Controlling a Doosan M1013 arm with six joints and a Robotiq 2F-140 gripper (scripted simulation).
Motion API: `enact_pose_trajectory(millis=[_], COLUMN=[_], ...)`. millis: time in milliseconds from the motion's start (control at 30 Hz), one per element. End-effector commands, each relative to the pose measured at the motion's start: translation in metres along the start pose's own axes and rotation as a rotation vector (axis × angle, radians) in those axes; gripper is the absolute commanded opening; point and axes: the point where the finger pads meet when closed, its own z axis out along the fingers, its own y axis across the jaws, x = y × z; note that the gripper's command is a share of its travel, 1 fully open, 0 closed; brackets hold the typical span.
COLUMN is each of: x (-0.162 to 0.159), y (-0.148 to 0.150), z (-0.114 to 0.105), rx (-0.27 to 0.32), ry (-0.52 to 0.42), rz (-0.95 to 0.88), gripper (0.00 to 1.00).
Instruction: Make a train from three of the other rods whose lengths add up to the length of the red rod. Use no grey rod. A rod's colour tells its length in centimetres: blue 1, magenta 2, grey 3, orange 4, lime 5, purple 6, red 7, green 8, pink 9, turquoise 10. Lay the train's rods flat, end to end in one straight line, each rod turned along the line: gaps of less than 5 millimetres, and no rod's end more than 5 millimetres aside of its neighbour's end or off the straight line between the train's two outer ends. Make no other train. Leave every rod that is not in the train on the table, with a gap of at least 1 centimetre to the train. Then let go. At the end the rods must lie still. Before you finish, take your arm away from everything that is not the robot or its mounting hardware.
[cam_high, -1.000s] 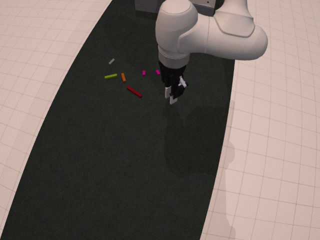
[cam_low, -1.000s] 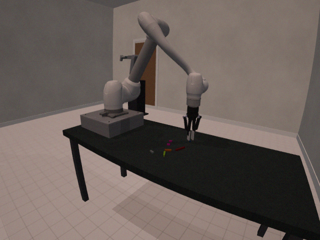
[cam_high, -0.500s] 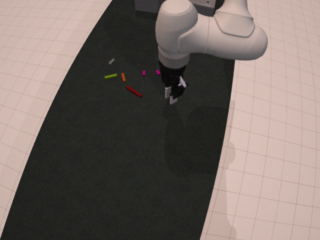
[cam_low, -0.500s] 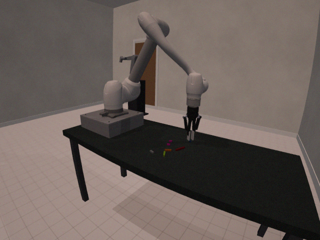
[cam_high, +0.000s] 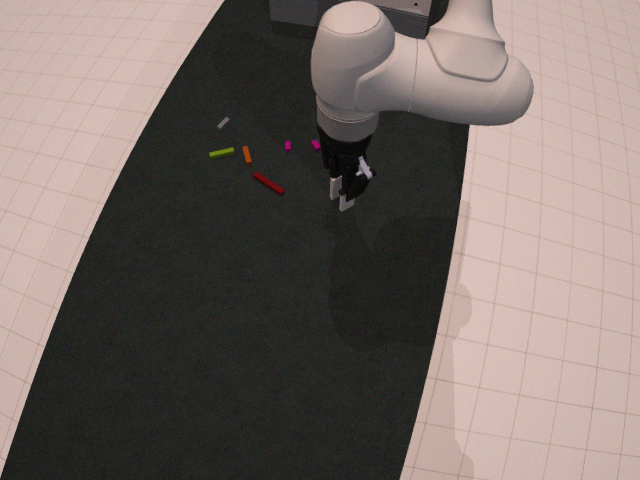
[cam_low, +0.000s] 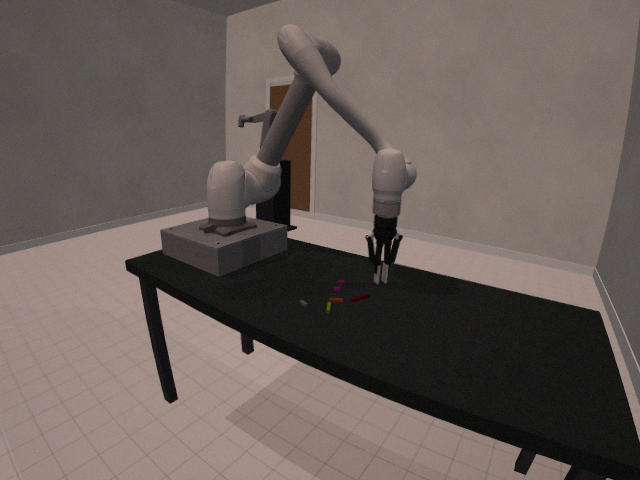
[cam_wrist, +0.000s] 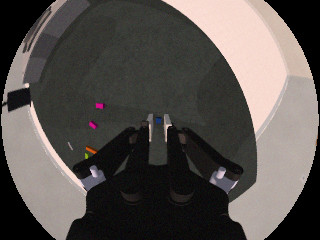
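Seven rods are counted on this dark table (cam_high: 232, 310) (cam_low: 439, 330) (cam_wrist: 145, 60), and one robot arm (cam_high: 356, 67) (cam_low: 336, 98) is reached out over it. Down at its end, the claw (cam_high: 340, 200) (cam_low: 381, 282) (cam_wrist: 158, 120) is pointed at the table, its two pale fingers held narrowly apart, and nothing is pinched: one blue rod (cam_high: 339, 201) (cam_low: 381, 282) (cam_wrist: 158, 120) is framed between the fingertips, with a sliver of gap seen on both sides from the wrist.

Over to the others! One red rod (cam_high: 268, 182) (cam_low: 360, 297) is laid flat and slanted, well apart from the claw. Near it, one orange rod (cam_high: 247, 155) (cam_low: 336, 299) (cam_wrist: 91, 149) is seen, with one lime rod (cam_high: 221, 152) (cam_low: 328, 307) (cam_wrist: 86, 156) just beside that, the two not touching. One grey rod (cam_high: 223, 122) (cam_low: 303, 303) (cam_wrist: 70, 146) is set off on its own, nearer the lime one than the red.

And two magentas are counted: one magenta rod (cam_high: 287, 145) (cam_low: 337, 288) (cam_wrist: 93, 125) on the orange rod's side, the second magenta rod (cam_high: 315, 144) (cam_low: 341, 282) (cam_wrist: 100, 106) closer to the arm's wrist in the top view. Three rods joined end to end: none so far, zero trains made.
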Motion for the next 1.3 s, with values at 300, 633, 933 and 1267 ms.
enact_pose_trajectory(millis=[300, 633, 933, 1267], x=[0.0, 0.0, 0.0, 0.0], y=[0.0001, 0.0001, 0.0001, 0.0001], z=[0.0058, 0.006, 0.006, 0.006], rx=[0.0, 0.0, 0.0, 0.0], ry=[0.0, 0.0, 0.0, 0.0], rz=[0.0, 0.0, 0.0, 0.0], gripper=[0.15, 0.15, 0.15, 0.15])
